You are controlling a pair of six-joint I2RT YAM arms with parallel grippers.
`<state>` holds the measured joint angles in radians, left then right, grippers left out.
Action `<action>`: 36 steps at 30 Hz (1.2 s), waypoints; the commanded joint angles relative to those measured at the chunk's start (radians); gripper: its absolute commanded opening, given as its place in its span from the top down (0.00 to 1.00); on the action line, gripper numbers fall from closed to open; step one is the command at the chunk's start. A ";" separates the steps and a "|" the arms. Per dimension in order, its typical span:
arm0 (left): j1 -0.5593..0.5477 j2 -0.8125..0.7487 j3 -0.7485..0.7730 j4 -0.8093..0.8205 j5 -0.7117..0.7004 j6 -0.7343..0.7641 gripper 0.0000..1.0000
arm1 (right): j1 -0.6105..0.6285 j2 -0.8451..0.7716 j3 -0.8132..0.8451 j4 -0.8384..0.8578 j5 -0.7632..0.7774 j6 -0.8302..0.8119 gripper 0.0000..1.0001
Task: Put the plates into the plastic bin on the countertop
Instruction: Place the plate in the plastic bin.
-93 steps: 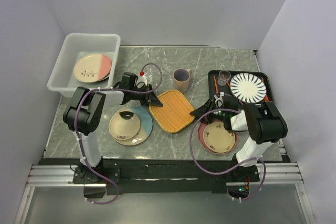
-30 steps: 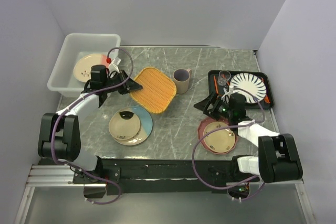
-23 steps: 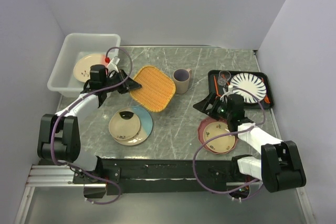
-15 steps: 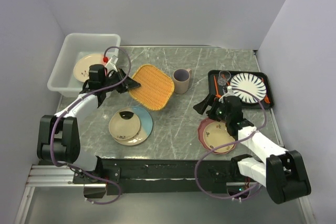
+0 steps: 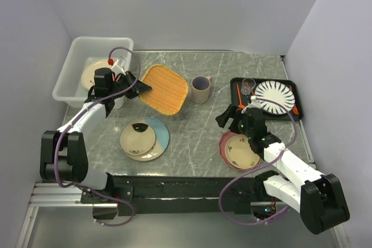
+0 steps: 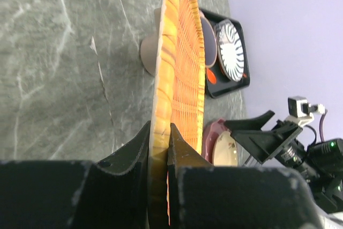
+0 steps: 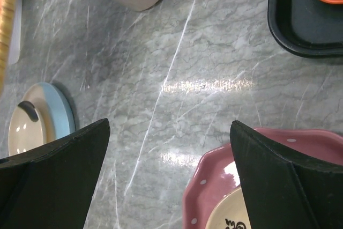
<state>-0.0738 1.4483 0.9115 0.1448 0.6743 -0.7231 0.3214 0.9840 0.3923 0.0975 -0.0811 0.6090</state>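
Note:
My left gripper (image 5: pixel 138 87) is shut on the edge of an orange woven mat (image 5: pixel 166 88), held off the countertop (image 5: pixel 197 132) just right of the plastic bin (image 5: pixel 74 50). In the left wrist view the mat (image 6: pixel 179 52) stands edge-on between the jaws. A cream-and-pink plate (image 5: pixel 91 76) lies in the bin, partly hidden by the arm. Cream plates on a light-blue one (image 5: pixel 143 137) sit at front left. A pink scalloped dotted plate (image 5: pixel 224 146) with a small cream floral plate (image 5: pixel 243 151) on it lies at front right. My right gripper (image 5: pixel 230 117) hangs open over that plate's far-left edge (image 7: pixel 214 197).
A beige mug (image 5: pixel 200 89) stands mid-table beside the mat. A flat black tray (image 5: pixel 235 85) at back right holds a white plate with black stripes (image 5: pixel 274 96), a small glass and orange utensils. Walls close in on three sides.
My left arm has carried the orange mat back and to the left, toward the bin. The right gripper has opened wide by the pink plate.

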 commanded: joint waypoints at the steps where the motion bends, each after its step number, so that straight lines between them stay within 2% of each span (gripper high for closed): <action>1: 0.029 -0.042 0.076 0.068 -0.009 -0.041 0.99 | 0.015 -0.004 0.048 0.010 0.044 -0.018 0.00; 12: 0.140 0.020 0.118 0.142 -0.022 -0.144 0.99 | 0.018 0.004 0.052 0.007 0.053 -0.025 0.00; 20: 0.241 0.027 0.089 0.243 -0.056 -0.252 0.99 | 0.019 0.007 0.053 0.010 0.057 -0.031 0.00; 36: 0.353 0.070 0.041 0.398 -0.090 -0.397 0.99 | 0.019 0.035 0.057 0.016 0.049 -0.034 0.00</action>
<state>0.2523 1.5261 0.9649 0.3759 0.5930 -1.0458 0.3317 1.0126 0.4065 0.0837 -0.0452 0.5858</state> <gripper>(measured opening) 0.159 0.999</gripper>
